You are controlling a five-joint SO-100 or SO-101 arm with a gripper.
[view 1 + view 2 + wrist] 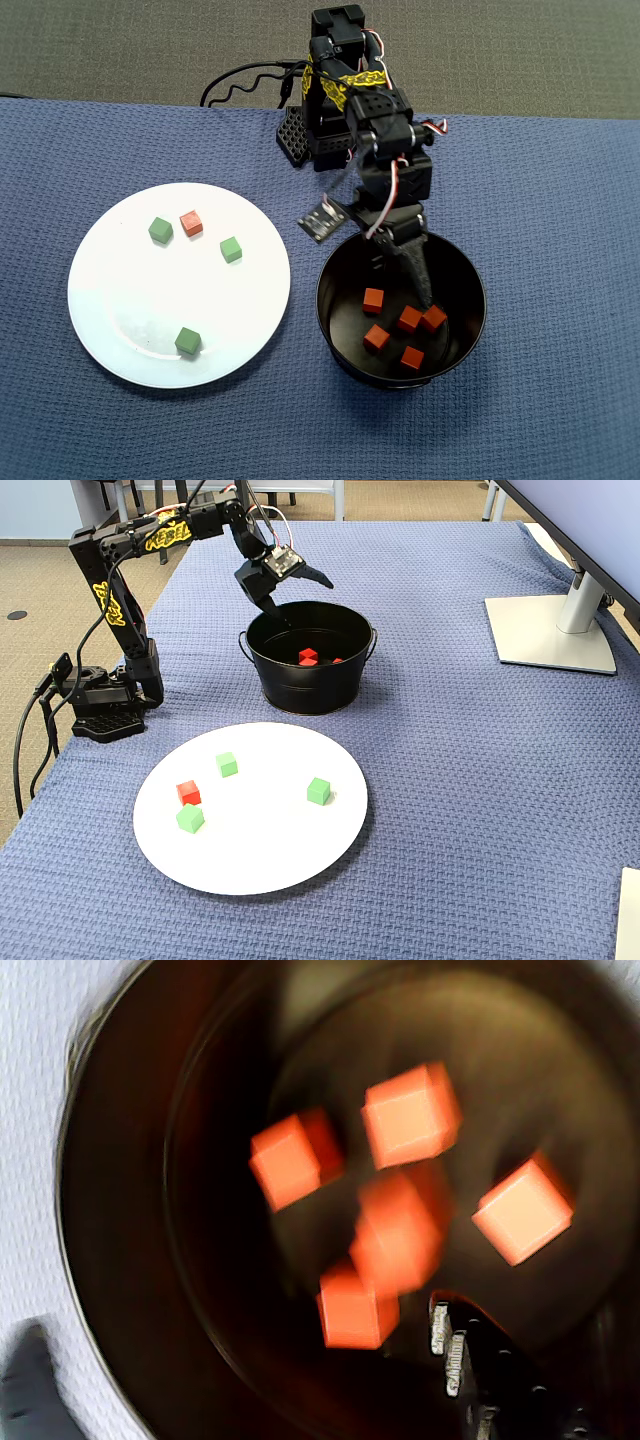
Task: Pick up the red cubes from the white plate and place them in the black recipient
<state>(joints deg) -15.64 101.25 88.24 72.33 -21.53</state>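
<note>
The tool [425,290] hangs over the pot [312,685] at right of centre in the overhead view, its dark fingers reaching past the rim, spread and holding nothing; in the fixed view the two fingers stand clearly apart above the pot's left edge. Five red cubes [409,319] lie loose on the pot floor, and the wrist view shows the same five, blurred, with one serrated finger [450,1355] at the lower right of the frame and none of the cubes between the fingers. The step in hand looks like the end of a drop: the latest cube reads as released, and five of the six are done. One red cube [191,222] is left on the plate [120,340], in its upper part in the overhead view, sitting between two green cubes [160,230], with a third green one low on the plate. The next move calls for lifting clear of the pot wall, swinging across the blue worktop [560,200] to the plate, and closing on the red cube alone, without nudging the green one just beside it. Yellow lettering runs along the arm [160,535] in the fixed view, but it is too small to read with confidence; nothing else carries a label.
</note>
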